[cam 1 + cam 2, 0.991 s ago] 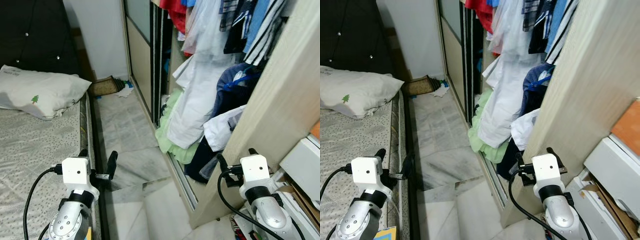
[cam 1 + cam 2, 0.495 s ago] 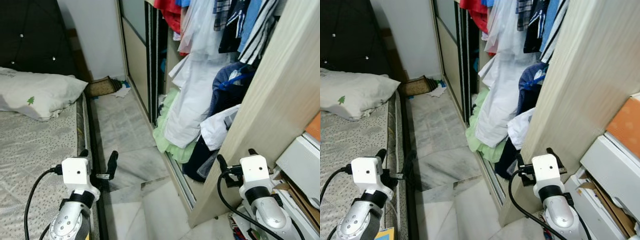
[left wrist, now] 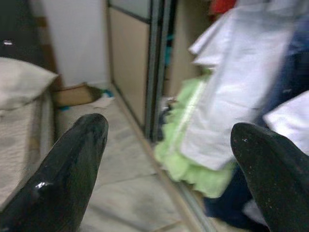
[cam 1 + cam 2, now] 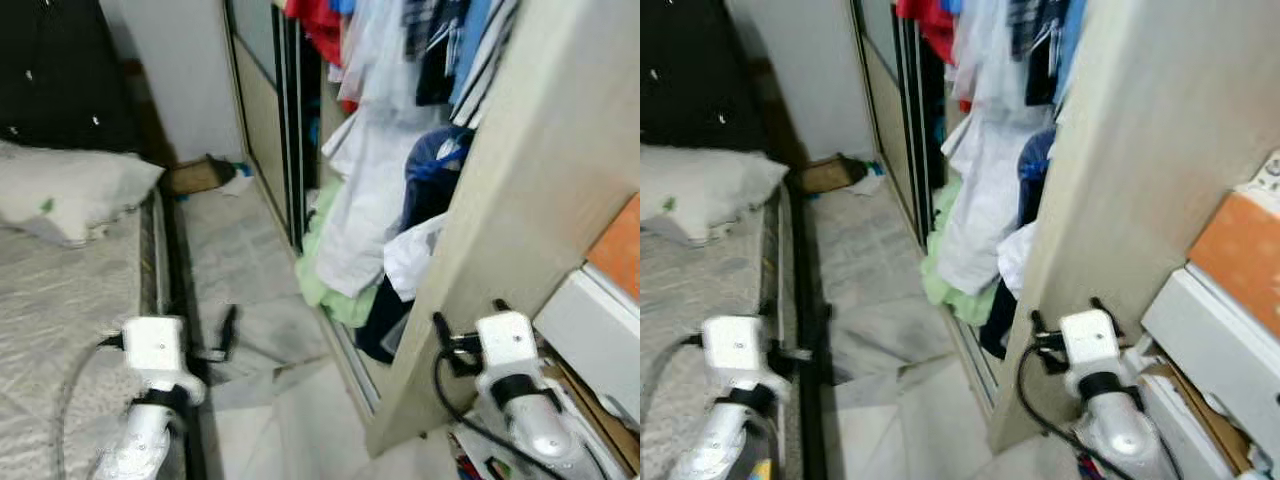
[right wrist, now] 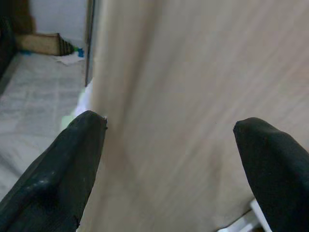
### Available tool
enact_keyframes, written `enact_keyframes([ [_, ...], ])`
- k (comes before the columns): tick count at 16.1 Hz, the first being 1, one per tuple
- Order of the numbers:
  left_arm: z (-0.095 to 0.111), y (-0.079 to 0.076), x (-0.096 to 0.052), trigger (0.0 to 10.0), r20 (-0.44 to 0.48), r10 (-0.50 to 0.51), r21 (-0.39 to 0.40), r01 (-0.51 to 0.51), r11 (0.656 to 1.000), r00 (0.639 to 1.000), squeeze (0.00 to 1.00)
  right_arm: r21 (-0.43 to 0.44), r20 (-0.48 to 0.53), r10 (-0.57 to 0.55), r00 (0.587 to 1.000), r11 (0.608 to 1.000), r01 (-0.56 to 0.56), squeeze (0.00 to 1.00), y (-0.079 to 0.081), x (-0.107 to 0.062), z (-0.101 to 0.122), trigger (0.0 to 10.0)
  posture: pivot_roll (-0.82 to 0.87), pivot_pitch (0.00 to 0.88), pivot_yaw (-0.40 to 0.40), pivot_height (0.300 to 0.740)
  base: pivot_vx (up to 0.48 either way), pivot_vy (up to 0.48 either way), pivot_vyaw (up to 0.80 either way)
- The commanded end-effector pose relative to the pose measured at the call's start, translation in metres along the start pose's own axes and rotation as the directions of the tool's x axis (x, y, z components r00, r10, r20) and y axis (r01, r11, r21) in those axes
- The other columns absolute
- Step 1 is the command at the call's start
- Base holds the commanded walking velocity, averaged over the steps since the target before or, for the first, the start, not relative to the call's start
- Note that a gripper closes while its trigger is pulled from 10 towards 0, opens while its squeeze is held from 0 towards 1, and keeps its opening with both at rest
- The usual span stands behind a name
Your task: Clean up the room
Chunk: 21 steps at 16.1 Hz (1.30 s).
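Note:
Clothes (image 4: 365, 215) spill out of the open wardrobe: white shirts, a dark blue garment and a light green piece (image 4: 325, 285) at the bottom. My left gripper (image 4: 198, 328) is held low beside the bed edge, open and empty; in its wrist view (image 3: 169, 135) the green and white clothes lie ahead. My right gripper (image 4: 468, 318) is open and empty, close against the wardrobe's pale wooden side panel (image 5: 169, 96). The eye views are blurred.
A bed (image 4: 60, 300) with a white pillow (image 4: 70, 190) runs along the left. The marble floor aisle (image 4: 240, 260) leads to a brown box (image 4: 195, 175) and a paper scrap (image 4: 238, 182) at the far wall. White and orange boxes (image 4: 600, 330) stand at the right.
The whole picture has shifted and blurred, so the camera has moved, turning a little rightward and toward the wardrobe. Both arms have moved along with it, fingers still apart.

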<state>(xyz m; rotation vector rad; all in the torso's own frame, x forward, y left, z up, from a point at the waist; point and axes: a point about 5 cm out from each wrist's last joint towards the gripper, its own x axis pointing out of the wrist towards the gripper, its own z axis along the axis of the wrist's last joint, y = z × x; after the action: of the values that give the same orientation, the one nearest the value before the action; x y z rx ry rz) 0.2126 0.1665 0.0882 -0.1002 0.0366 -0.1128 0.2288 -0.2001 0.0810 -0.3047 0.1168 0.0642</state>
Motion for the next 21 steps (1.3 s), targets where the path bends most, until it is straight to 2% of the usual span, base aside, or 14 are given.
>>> enact_keyframes([
  [1,-0.0026,0.0075,-0.0024,10.0,-0.02,0.022,0.015,-0.022,1.0,1.0,0.0,0.001,0.017,0.012,1.0,1.0,-0.012,0.0,0.0026,0.0023,0.0034,10.0,-0.17,0.0,0.017,0.74,0.0,-0.349,0.0],
  [3,-0.0028,0.0072,-0.0024,10.0,-0.02,0.023,0.014,-0.022,1.0,1.0,0.0,-0.001,0.018,0.014,1.0,1.0,-0.014,0.0,0.0024,0.0026,0.003,10.0,-0.17,0.0,0.017,0.74,0.0,-0.311,0.0],
  [21,-0.0066,0.0071,-0.0021,10.0,-0.025,0.057,0.005,-0.057,0.998,0.998,0.0,-0.017,0.026,0.017,1.0,1.0,-0.016,0.0,0.0009,0.0034,0.0039,10.0,-0.17,0.0,0.015,0.74,0.0,0.0,0.0],
])
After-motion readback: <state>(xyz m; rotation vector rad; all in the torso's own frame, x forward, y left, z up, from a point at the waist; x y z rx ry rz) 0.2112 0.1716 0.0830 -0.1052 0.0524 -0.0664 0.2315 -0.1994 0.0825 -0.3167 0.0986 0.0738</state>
